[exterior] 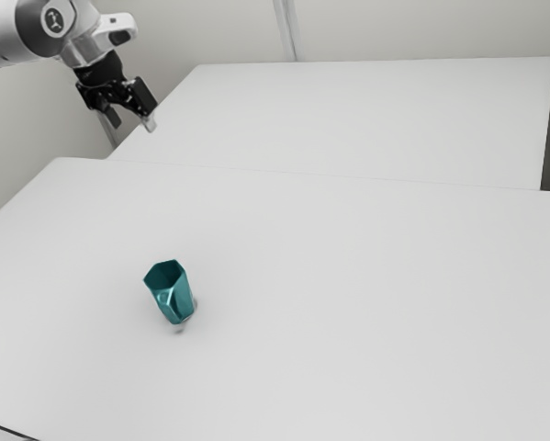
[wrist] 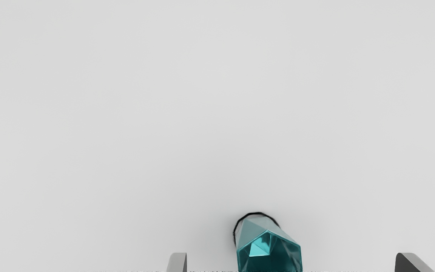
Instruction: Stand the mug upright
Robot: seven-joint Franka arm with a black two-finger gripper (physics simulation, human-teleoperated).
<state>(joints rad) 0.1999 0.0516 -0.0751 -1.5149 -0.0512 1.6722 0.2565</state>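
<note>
Exterior view: teal faceted mug point(exterior: 171, 290) on the white worktop point(exterior: 366, 303), in the exterior view's left part, on the near side of the hand point(exterior: 132, 123). Mouth up, narrower foot down; reads as upright. The slant of its sides fits the camera's angle, though a slight lean can't be ruled out.

Hand is up at the far left, well apart from the mug. Released: in the wrist view its fingers stand wide, nothing held between them, mug's open mouth point(wrist: 269, 252) lying between their tips in that picture only by line of sight.

Risks, as judged. Mug flares from foot to rim, so a sideways knock high up would likely tip it; a hand descending off-centre could land one finger on the rim and cause just that. Slanting facets look slick; a squeeze on them might slide or twist the mug. Thin dark line point(wrist: 256, 213) round the foot, plus a pale patch point(exterior: 194, 302) beside it; can't tell what either is, so how firmly the foot sits is uncertain.
</note>
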